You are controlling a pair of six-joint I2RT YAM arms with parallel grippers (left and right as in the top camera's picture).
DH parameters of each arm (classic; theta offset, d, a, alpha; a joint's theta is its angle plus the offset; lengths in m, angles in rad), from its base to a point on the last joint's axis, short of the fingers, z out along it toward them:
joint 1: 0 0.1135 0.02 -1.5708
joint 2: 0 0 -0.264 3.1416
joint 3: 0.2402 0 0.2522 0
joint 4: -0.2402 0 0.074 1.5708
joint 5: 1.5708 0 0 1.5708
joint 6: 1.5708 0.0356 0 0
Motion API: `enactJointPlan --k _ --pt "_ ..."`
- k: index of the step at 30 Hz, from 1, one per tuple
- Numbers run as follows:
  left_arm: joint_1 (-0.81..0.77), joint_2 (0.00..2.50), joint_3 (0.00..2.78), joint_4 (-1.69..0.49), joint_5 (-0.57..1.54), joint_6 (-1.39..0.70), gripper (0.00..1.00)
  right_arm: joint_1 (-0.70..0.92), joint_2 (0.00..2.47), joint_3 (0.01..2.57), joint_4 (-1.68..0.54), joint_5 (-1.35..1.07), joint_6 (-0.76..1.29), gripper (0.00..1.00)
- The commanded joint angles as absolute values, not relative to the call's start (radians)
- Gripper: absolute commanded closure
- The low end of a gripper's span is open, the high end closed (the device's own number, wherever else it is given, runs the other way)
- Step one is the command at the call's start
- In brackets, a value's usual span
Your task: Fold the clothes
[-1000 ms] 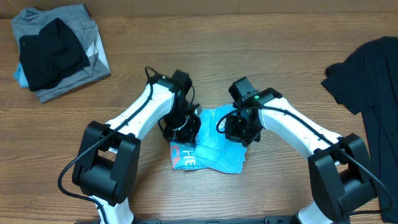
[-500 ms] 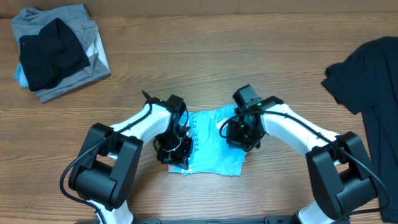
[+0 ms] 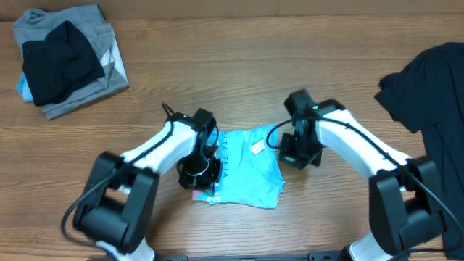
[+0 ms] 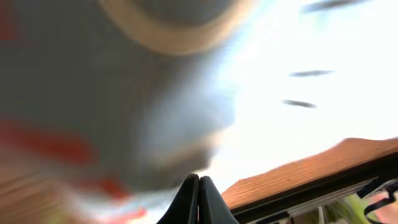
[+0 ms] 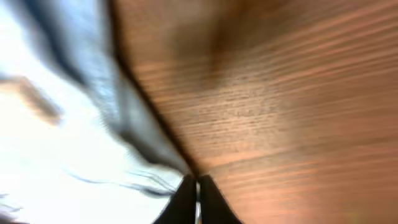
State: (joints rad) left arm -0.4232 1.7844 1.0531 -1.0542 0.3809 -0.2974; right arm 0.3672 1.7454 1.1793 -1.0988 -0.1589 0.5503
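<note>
Blue shirt (image 3: pixel 246 172) lies folded on the desk (image 3: pixel 290 72) between two closed pincers: left pincer (image 4: pixel 199 190) over its left edge, right pincer (image 5: pixel 196 186) at its right edge.

Matt, soft cloth light blue shirt (image 3: pixel 250 177) on smooth, wood-grain table (image 3: pixel 290 65).

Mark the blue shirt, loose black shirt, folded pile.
blue shirt (image 3: pixel 250 177), overhead, middle of the cloth.
loose black shirt (image 3: pixel 435 94), overhead, its spread body at right.
folded pile (image 3: pixel 65 61), overhead, black top layer.
</note>
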Motion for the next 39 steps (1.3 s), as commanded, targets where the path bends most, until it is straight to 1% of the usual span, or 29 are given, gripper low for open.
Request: enactJointPlan --k 1,2,3,4,5,6,9,14,19,26,33,39 --pt "-0.418 1.602 1.124 -1.053 0.291 -0.311 0.93 0.363 1.636 1.296 -1.147 -0.079 0.553 0.76" --pt "-0.418 1.561 1.134 -1.053 0.271 -0.311 0.87 0.363 1.621 1.318 -1.163 -0.079 0.553 0.58" --pt "-0.417 1.527 1.139 -1.054 0.249 -0.313 0.64 0.363 1.604 1.34 -1.179 -0.08 0.554 0.31" --pt "-0.417 1.491 1.144 -1.054 0.217 -0.323 0.37 0.363 1.594 1.352 -1.189 -0.08 0.553 0.08" --pt "-0.417 1.471 1.144 -1.054 0.197 -0.335 0.24 0.363 1.587 1.358 -1.195 -0.08 0.553 0.0" --pt "-0.411 1.444 1.144 -1.056 0.171 -0.364 0.16 0.363 1.578 1.362 -1.203 -0.08 0.553 0.0" --pt "-0.371 1.433 1.143 -1.07 0.185 -0.389 0.0 0.363 1.573 1.362 -1.222 -0.08 0.553 0.0" --pt "-0.266 1.503 1.127 -1.076 0.195 -0.373 0.0 0.363 1.573 1.362 -1.22 -0.079 0.551 0.0" --pt "-0.207 1.621 1.122 -1.021 0.332 -0.272 0.0 0.363 1.573 1.362 -1.213 -0.079 0.549 0.0" --pt "-0.196 1.757 1.122 -0.959 0.491 -0.152 0.0 0.363 1.573 1.362 -1.213 -0.079 0.522 0.0" --pt "-0.197 1.89 1.121 -0.949 0.487 -0.149 0.0 0.363 1.573 1.362 -1.202 -0.079 0.523 0.0" --pt "-0.208 1.935 1.119 -0.941 0.491 -0.126 0.0 0.363 1.573 1.362 -1.196 -0.079 0.523 0.0"
